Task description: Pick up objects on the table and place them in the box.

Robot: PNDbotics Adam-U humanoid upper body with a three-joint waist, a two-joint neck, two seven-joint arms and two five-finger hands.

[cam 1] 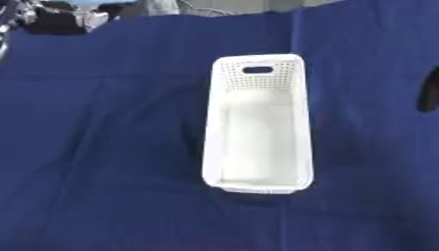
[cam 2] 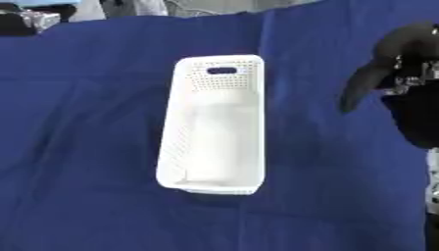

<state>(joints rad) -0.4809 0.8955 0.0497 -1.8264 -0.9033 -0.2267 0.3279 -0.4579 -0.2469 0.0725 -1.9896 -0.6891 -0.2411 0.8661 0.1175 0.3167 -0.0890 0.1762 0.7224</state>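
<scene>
You are hanging your right hand [cam 2: 377, 73] at the right, well apart from the white perforated basket [cam 1: 257, 182] lying mid-bench on blue cloth [cam 1: 103, 147]; whether it holds anything, I cannot tell. A light blue object is showing at the top left, in your left hand, so likely you are bringing it to the basket next.

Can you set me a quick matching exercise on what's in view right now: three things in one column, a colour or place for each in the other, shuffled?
Column 1:
1. box
2. cloth
3. right hand

Column 2:
A. dark blue, covering the table
B. black, at the right edge of the right eye view
C. white, perforated, in the middle of the table

Pairs: 1-C, 2-A, 3-B. The left hand shows only partly, at the top left.
</scene>
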